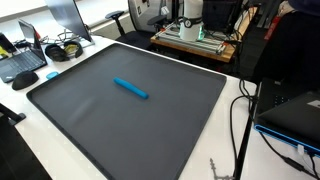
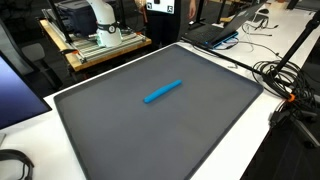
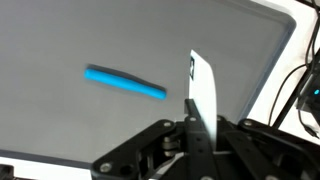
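Wrist view: hovered above the grey mat [image 3: 100, 40] with gripper [image 3: 198, 60] apparently closed on a thin white object. Spotted 1 blue marker [image 3: 125, 83] lying flat near the mat's middle, apart from the gripper. Judged as carrying; called next for keeping the white object gripped.

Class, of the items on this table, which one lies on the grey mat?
The blue marker, alone near the middle of the grey mat; the laptop and cables rest off it, on the white table.

A blue marker [image 2: 163, 92] lies slantwise near the middle of the grey mat [image 2: 120, 135]
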`<state>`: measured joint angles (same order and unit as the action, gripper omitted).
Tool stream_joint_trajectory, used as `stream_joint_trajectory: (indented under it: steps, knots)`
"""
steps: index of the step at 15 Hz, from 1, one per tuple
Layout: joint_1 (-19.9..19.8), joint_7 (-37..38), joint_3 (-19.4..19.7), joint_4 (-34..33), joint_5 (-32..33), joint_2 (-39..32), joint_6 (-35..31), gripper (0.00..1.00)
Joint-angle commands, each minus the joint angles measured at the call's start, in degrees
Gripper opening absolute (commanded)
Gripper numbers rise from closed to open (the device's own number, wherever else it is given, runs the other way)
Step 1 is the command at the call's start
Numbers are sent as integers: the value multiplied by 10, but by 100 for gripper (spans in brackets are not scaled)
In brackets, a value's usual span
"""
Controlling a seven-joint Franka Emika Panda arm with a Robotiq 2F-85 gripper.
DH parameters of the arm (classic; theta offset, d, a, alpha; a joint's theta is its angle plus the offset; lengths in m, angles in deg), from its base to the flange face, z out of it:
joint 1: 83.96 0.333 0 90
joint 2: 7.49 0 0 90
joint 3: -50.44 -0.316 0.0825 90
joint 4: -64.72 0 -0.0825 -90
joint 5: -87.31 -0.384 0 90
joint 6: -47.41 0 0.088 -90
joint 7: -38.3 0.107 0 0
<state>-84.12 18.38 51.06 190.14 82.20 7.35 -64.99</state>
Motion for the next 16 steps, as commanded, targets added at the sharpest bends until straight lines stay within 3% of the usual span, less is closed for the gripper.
stream_joint_trajectory:
  steps: [1, 2, 4, 7, 9, 12, 14, 16]
  knots:
    - [6, 47, -7, 28, 18, 12, -110, 1]
    - [10, 53, -8, 16, 7, -3, -113, 1]
    - [11, 114, -28, 30, 30, -20, -194, 1]
    - [2, 236, -61, 51, 109, -39, -275, 1]
    - [-44, 330, -106, 63, 183, -48, -311, 1]
    - [-82, 469, -153, 55, 285, -53, -262, 1]
    - [-75, 555, -167, 46, 329, -60, -223, 1]
    - [-33, 602, -158, 34, 341, -67, -168, 1]
